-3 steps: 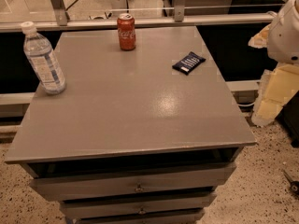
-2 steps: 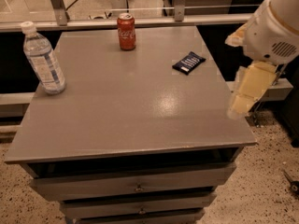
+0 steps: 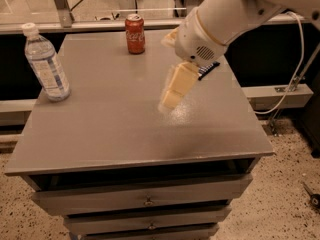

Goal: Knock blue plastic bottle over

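The blue plastic bottle [image 3: 46,65] stands upright at the far left edge of the grey table [image 3: 110,134], with its white cap on top. My gripper [image 3: 170,99] hangs over the middle of the table, well to the right of the bottle and not touching it. The white arm reaches in from the upper right.
A red Coca-Cola can [image 3: 135,33] stands upright at the back of the table. A dark flat object [image 3: 209,70] lies at the right, mostly hidden behind my wrist. Drawers sit below the tabletop. A white cable [image 3: 295,79] hangs at the right.
My arm has swung in from the right edge of the table to over its middle, toward the bottle. The bottle and can have not moved.
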You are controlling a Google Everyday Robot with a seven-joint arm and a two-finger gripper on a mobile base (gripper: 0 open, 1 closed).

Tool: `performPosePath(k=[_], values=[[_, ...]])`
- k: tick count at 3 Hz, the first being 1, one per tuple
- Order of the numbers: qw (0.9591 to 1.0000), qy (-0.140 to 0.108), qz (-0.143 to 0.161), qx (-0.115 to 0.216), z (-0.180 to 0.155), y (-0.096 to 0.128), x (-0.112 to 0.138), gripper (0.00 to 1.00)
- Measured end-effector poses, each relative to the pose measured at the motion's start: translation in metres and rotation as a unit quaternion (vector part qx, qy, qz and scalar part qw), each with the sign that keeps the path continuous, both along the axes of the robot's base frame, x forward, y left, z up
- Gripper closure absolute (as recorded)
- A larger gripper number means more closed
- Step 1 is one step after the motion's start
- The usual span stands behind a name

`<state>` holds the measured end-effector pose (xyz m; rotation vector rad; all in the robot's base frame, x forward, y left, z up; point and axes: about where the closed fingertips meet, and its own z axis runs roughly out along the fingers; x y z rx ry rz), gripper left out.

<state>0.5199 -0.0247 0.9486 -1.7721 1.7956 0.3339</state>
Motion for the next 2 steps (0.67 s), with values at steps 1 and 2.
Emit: performPosePath(k=[1, 2], values=[[0.9959, 0.008, 0.04, 0.081, 0.0081, 0.0779, 0.0008, 0.0], [0.9959, 0.008, 0.04, 0.081, 0.0082, 0.078, 0.0007, 0.0]])
